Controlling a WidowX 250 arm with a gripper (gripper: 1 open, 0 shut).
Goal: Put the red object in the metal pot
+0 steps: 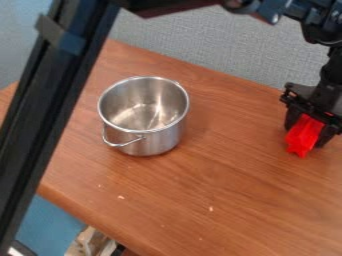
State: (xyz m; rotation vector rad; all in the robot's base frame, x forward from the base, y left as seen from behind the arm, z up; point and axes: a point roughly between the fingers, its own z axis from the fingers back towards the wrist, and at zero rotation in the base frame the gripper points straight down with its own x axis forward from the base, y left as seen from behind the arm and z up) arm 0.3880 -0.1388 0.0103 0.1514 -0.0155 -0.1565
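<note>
The red object (pixel 306 137) stands on the wooden table at the right edge of the view, its lower part showing below the black fingers. My gripper (pixel 311 117) points straight down over it and is shut on its upper part. The metal pot (pixel 144 115) sits upright left of centre, empty, with its wire loop handle toward the front. A wide stretch of bare tabletop separates the pot from the gripper.
A black slanted post (pixel 60 110) crosses the left of the view in front of the table (pixel 227 180). The table's front edge runs diagonally at lower left, with floor clutter below it.
</note>
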